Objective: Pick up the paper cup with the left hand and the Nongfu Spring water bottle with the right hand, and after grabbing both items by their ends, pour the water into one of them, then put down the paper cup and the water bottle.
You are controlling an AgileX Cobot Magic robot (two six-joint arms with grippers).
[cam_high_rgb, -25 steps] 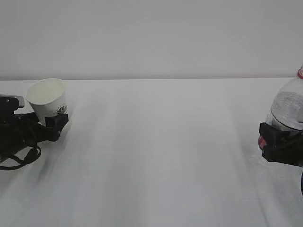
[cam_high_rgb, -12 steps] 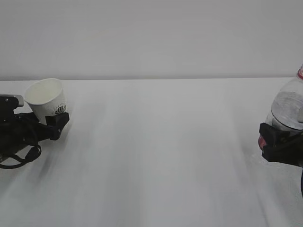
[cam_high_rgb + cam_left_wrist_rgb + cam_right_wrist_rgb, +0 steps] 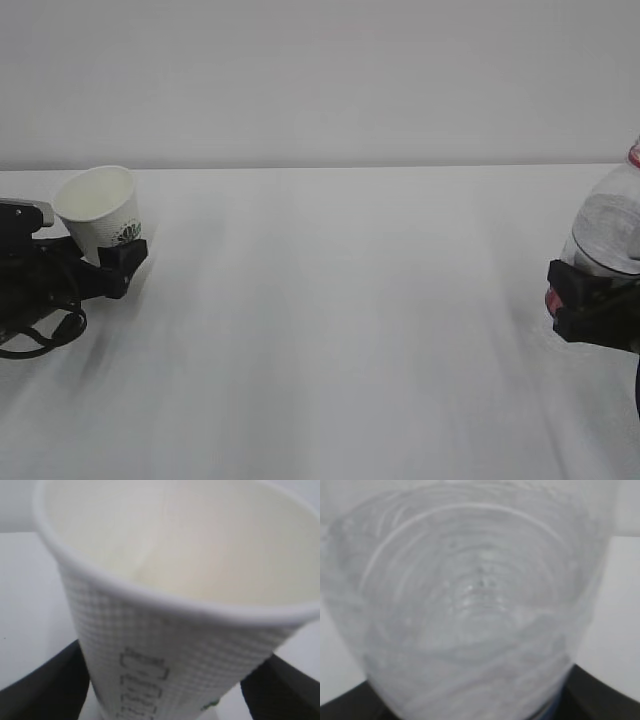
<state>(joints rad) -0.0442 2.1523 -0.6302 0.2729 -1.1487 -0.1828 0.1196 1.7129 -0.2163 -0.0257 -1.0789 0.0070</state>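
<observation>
Left hand spread around tilted paper cup; right hand, at 3 o'clock, clamps water bottle. Risk: loosely seated cup tipping over.

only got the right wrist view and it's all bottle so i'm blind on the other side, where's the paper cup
Observer: The paper cup is at the far left of the table, tilted, its lower part between the fingers of the left pincer.
Operator: ok is that pincer clamped on it
Observer: It looks open: the left wrist view shows a strip of table between the cup's side and one finger.
</observation>
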